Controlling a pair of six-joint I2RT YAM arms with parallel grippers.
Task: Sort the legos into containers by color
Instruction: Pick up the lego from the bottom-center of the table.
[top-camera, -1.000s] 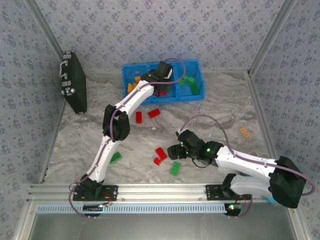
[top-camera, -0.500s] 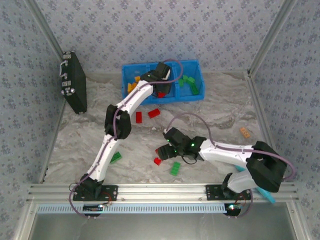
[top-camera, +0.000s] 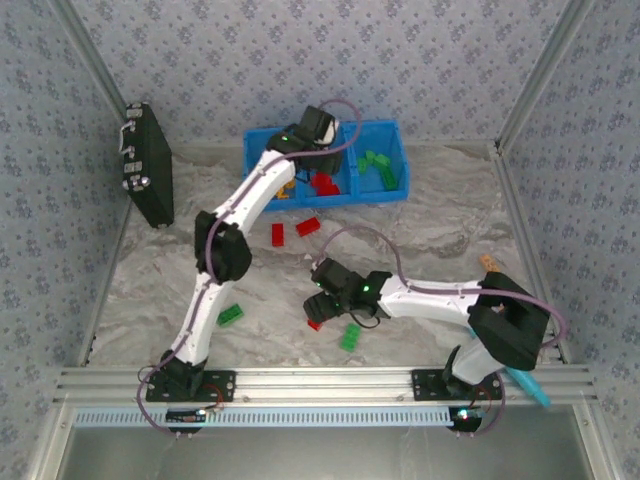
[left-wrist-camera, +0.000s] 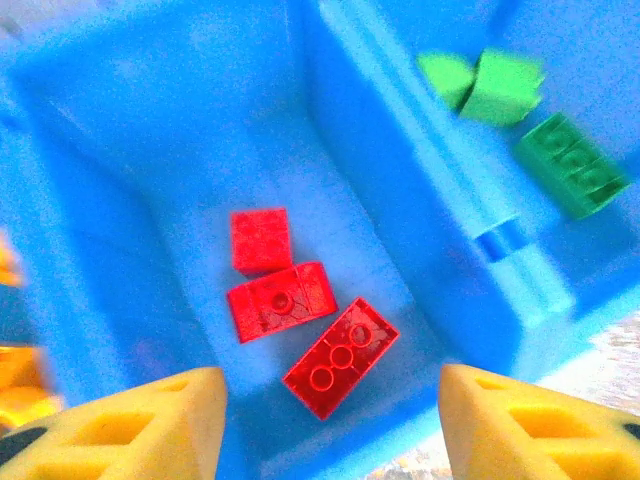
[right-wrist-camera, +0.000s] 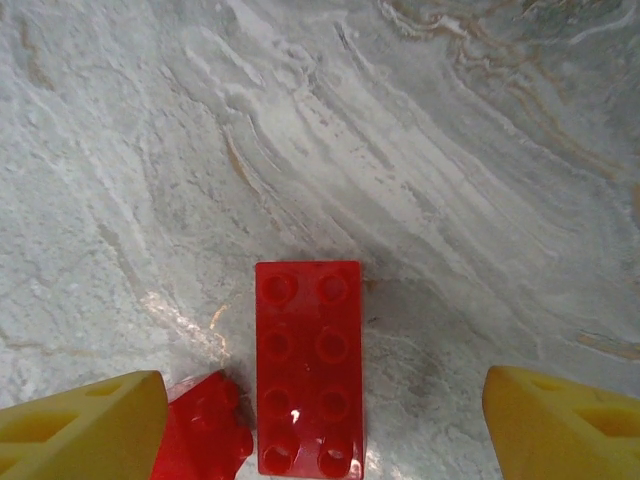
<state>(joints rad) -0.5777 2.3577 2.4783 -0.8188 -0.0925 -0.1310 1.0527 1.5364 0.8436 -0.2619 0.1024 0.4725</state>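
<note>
A black case (top-camera: 147, 160) stands by the left wall of the table (top-camera: 440, 230), and a green brick (top-camera: 231, 315) lies near the left arm. The left tool (left-wrist-camera: 330, 395) hangs over the blue bin (top-camera: 385, 195), its yellow fingers (left-wrist-camera: 130, 425) spread and holding nothing. Below it three red bricks (left-wrist-camera: 281, 300) lie in the middle compartment, with orange bricks (left-wrist-camera: 15, 375) in the left compartment and green bricks (left-wrist-camera: 570, 165) in the right. Just in front of the bin lie two red bricks (top-camera: 308, 226). Farther right, the right tool (right-wrist-camera: 325, 400) is low over the table, released, a long red brick (right-wrist-camera: 308, 340) lying between its wide-apart fingers (right-wrist-camera: 80, 430) and touching neither, a smaller red brick (right-wrist-camera: 205, 435) just beside one finger. A second green brick (top-camera: 351, 337) lies near it, and an orange brick (top-camera: 490, 264) sits well apart by the right wall.
</note>
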